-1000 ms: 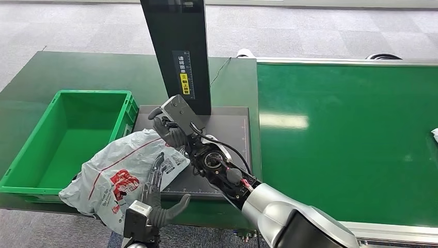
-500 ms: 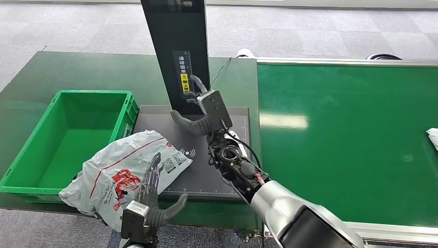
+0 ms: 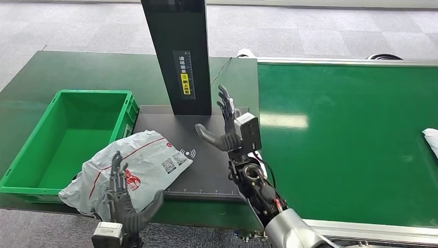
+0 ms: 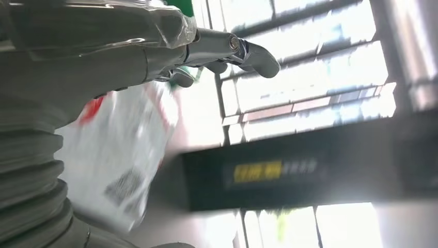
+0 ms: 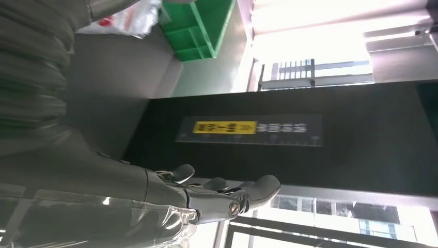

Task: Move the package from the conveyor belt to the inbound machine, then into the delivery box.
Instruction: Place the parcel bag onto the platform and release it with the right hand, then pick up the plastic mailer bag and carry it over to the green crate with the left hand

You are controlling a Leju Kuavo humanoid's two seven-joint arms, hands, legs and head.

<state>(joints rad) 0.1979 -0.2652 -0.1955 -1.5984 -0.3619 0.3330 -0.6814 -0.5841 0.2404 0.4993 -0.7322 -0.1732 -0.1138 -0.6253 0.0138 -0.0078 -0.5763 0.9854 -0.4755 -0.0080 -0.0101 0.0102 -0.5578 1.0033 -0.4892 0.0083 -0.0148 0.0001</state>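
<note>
Package [image 3: 129, 165] on scanner pad [image 3: 206, 155] (left edge, overhanging), box [image 3: 62, 139] to its left, conveyor [image 3: 351, 139] on right, post [image 3: 178, 51] behind pad.

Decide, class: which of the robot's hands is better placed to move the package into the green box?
Left. The left hand is beside the package, near the green box; the right hand is raised, open, further away.

Right hand [image 5: 155, 199] fills the near side, fingers [image 5: 258, 187] extended and apart, nothing in them. Beyond the fingertips: black upright column of the inbound machine [image 5: 361, 139] with a yellow label [image 5: 224, 127] and a line of pale print beside it (text unreadable). Dark scan plate [image 5: 113, 98] runs up to the column. Past it, corner of the green delivery box [image 5: 199, 26] and an edge of the white package [image 5: 137, 18] with red print.
</note>
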